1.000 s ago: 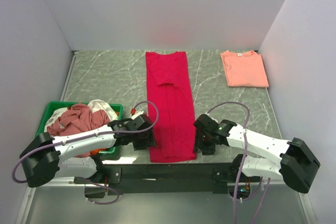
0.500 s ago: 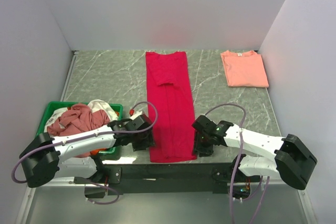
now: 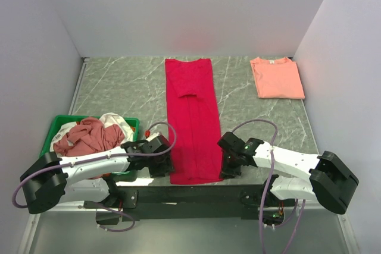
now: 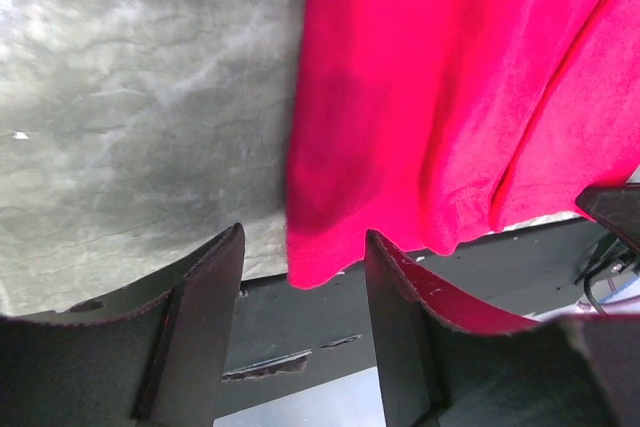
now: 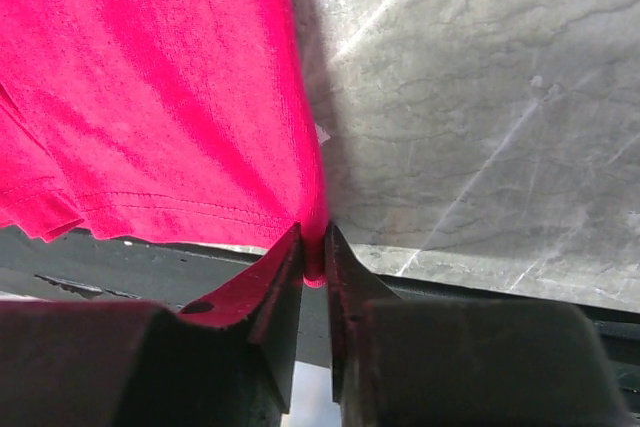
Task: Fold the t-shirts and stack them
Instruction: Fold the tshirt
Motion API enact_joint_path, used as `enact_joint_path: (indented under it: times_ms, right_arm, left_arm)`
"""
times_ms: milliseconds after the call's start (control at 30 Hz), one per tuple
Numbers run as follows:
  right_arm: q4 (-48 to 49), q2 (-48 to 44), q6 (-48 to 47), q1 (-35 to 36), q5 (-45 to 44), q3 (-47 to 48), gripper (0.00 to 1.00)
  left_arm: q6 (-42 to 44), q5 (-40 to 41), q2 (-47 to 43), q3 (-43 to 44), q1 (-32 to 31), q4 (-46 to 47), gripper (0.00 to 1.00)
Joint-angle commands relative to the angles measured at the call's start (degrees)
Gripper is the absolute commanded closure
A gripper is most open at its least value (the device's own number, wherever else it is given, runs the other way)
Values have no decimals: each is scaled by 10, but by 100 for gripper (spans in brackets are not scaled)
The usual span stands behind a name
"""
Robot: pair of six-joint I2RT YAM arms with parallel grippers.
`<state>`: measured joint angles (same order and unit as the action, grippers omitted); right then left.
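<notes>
On the right gripper (image 5: 313,252) the fingers are nearly pressed together, pinching the near right hem corner of the crimson t-shirt (image 3: 191,117). On the left gripper (image 4: 303,277) they stand spread, with the near left corner between them but not clamped. The shirt lies as a long narrow strip down the middle of the table (image 3: 125,87). A salmon-pink t-shirt (image 3: 276,77) lies folded at far right, and crumpled tees (image 3: 86,135) fill the green tray (image 3: 56,124).
</notes>
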<state>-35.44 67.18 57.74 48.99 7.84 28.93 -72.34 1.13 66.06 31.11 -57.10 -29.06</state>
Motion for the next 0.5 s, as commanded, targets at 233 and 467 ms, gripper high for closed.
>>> enact_joint_path:
  times_ms: [233,467]
  right_arm:
    - [-5,2,-4,7,-6,-12,83]
    - [-4,1,-3,7,-6,-12,83]
  left_arm:
    - [-24,-24,34,-7,-21,45,48]
    - [-33,-32,47,-9,-30,38,53]
